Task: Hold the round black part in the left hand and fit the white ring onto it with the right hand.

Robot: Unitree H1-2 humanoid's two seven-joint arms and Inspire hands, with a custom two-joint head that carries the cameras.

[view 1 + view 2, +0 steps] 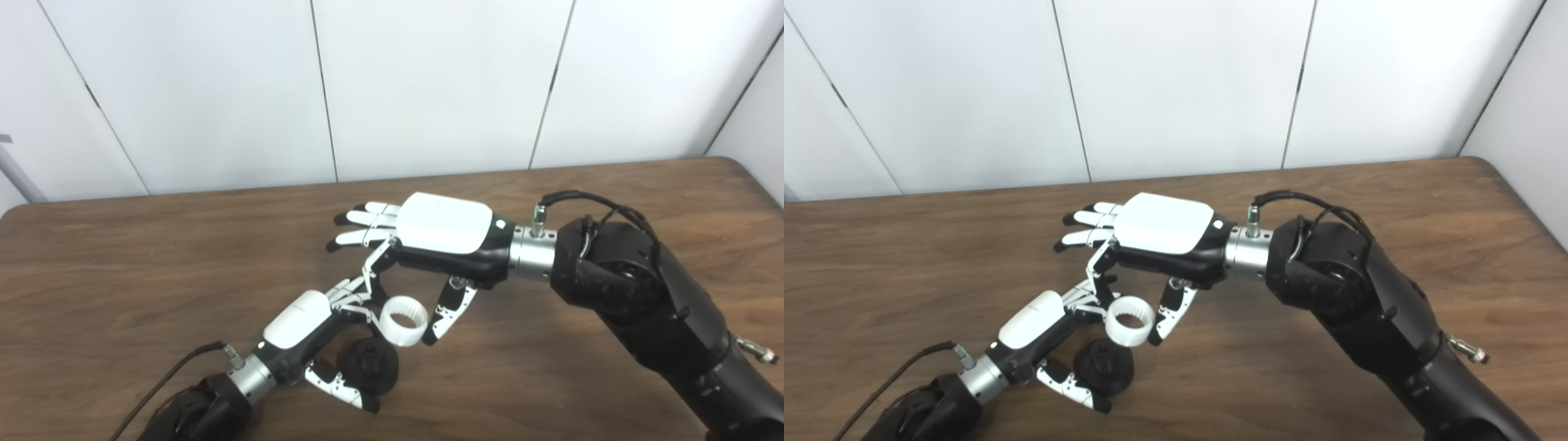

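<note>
Two hands meet over your table (122,257): left hand (306,331) curls around the round black part (370,365); right hand (444,236) pinches the white ring (403,320) just above it, other fingers extended.

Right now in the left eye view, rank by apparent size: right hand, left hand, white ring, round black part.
1. right hand, clearly largest
2. left hand
3. round black part and white ring look alike; the part is partly hidden by the left hand, so I won't rank them.

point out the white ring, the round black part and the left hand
white ring (403,321), left eye view, on its outer wall
round black part (371,365), left eye view, top face
left hand (298,320), left eye view, white back cover
</note>
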